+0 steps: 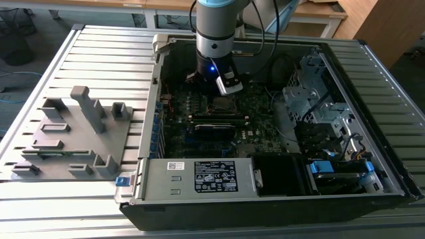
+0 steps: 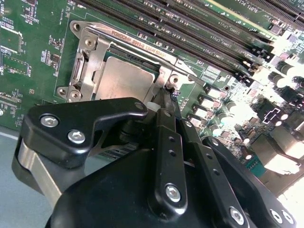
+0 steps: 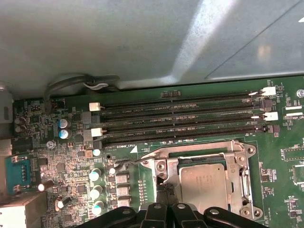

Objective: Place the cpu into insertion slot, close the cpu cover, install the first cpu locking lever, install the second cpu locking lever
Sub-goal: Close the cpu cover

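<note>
Where the arm [image 1: 216, 30] enters the computer case [image 1: 265, 213], the gripper [image 1: 222, 98] is seen over the motherboard [image 1: 192, 137] in the exterior view. In the second wrist view its fingers [image 2: 167, 114] are drawn together, any hold untellable, just beside the cpu [image 2: 126, 80], which is seated in the insertion slot [image 2: 73, 92] under the closed cpu cover [image 2: 95, 54]. In the first wrist view a locking lever [image 3: 128, 162] is seen near them.

Matt metal cpu [image 2: 124, 80]; shiny cpu cover [image 2: 93, 48]
</note>
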`<state>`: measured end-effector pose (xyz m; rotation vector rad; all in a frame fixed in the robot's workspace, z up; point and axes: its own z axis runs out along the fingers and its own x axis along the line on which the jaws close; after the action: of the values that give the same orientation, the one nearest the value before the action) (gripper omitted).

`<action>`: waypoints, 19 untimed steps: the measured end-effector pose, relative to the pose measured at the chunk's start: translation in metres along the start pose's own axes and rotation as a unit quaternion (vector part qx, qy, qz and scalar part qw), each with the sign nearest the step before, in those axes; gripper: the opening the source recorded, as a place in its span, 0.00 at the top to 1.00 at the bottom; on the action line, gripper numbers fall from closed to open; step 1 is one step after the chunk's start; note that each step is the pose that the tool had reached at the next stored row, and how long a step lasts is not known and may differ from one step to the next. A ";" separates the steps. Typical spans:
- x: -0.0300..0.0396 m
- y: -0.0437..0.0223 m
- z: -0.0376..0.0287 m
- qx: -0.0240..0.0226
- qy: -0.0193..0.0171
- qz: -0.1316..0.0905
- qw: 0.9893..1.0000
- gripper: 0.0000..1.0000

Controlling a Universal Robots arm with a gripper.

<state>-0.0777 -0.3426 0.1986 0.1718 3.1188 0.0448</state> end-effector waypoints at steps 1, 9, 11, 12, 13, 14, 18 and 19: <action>0.0000 0.0001 -0.0004 0.000 0.000 0.000 1.000 0.90; -0.0001 0.0003 -0.0094 0.000 0.000 0.000 1.000 0.90; -0.0002 0.0003 -0.0121 0.000 0.000 0.000 1.000 0.90; -0.0002 0.0004 -0.0133 0.000 0.000 0.000 1.000 0.90; -0.0002 0.0004 -0.0141 0.000 0.000 0.000 1.000 0.90; -0.0002 0.0005 -0.0141 0.000 0.000 0.000 1.000 0.90; -0.0002 0.0004 -0.0142 0.000 0.000 0.000 1.000 0.90; -0.0002 0.0004 -0.0143 0.000 0.000 0.000 1.000 0.90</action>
<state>-0.0777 -0.3426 0.2128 0.1719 3.1188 0.0448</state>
